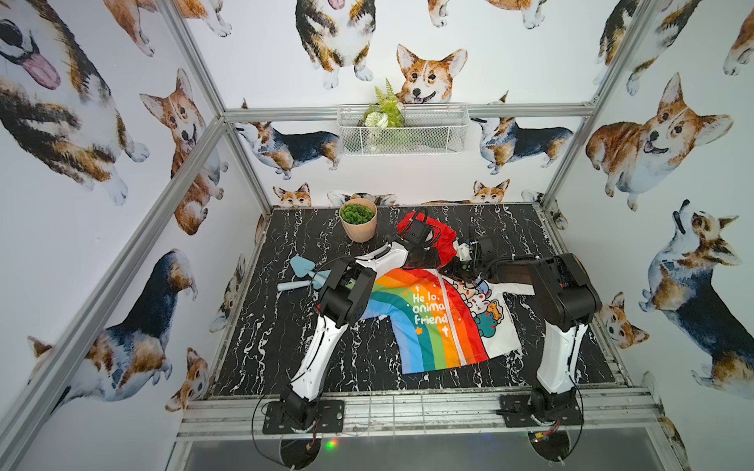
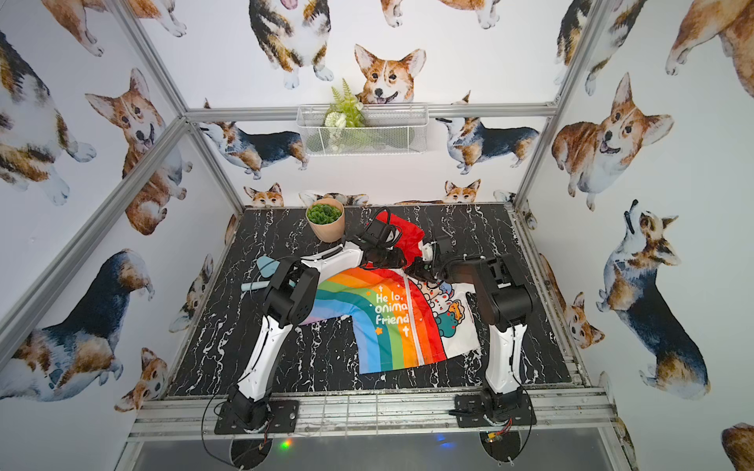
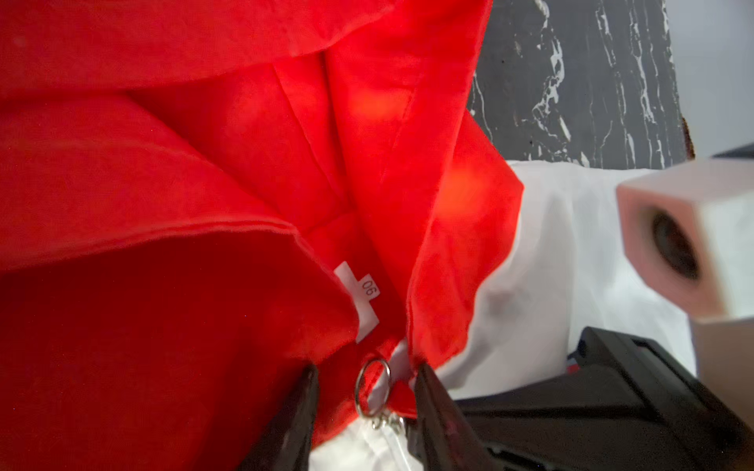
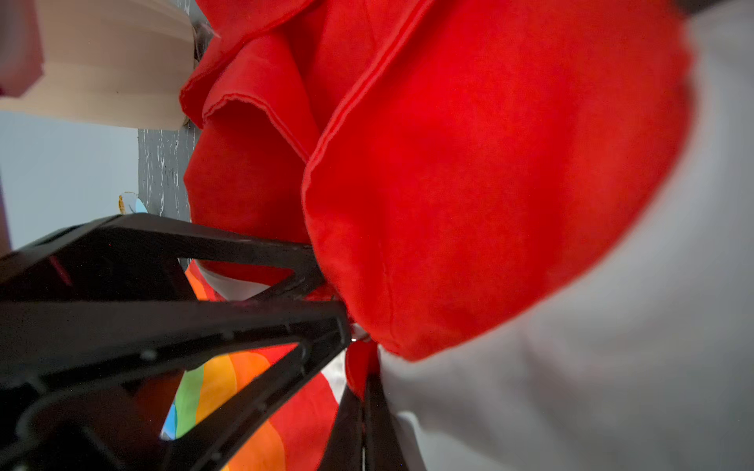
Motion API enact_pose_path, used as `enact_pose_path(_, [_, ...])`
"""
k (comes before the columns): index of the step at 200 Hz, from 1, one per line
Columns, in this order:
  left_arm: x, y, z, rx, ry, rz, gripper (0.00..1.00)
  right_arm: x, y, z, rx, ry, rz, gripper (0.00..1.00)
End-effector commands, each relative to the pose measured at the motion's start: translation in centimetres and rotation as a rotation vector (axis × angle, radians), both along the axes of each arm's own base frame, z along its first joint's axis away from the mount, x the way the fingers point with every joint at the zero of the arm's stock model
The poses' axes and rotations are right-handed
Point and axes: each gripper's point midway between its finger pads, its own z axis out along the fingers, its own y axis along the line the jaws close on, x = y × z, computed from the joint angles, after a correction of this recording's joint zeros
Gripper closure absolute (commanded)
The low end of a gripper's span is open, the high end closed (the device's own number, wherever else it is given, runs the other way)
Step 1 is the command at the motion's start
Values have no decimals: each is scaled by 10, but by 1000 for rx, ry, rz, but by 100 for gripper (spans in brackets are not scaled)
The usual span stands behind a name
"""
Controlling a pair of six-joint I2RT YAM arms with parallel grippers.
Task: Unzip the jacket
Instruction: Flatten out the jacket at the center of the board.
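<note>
The left gripper point(image 3: 365, 407) stands part-open astride the zipper's ring pull point(image 3: 372, 385), probably the best hold. The right gripper point(image 4: 362, 391) pinches the red collar point(image 4: 359, 363). The jacket point(image 1: 428, 322) looks thin, limp and light. It lies mid-table point(image 1: 285, 350), hood point(image 1: 446, 236) toward the back edge.

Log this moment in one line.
left gripper: open, astride zipper ring | right gripper: shut on jacket | jacket: zipped

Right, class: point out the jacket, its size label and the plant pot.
jacket point(image 1: 432, 342): in a top view, rainbow stripes.
size label point(image 3: 357, 304): left wrist view, tag's middle.
plant pot point(image 1: 360, 231): in a top view, outer wall.
</note>
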Motion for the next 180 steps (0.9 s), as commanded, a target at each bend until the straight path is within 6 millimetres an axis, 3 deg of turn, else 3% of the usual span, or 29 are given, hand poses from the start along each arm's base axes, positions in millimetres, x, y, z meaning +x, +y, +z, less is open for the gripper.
enact_pose_path(1, [1,9,-11,71,27,39,57,-1,-1,-5,-5,9,-9,100])
enact_pose_path(81, [0,22,-30,222,42,68,66,-1,-2,-6,-10,14,-13,100])
enact_pose_path(127, [-3,39,-44,341,50,77,77,-3,-4,-9,-16,18,-19,100])
enact_pose_path(180, [-7,38,-47,355,60,57,91,-4,-5,-9,-17,16,-24,100])
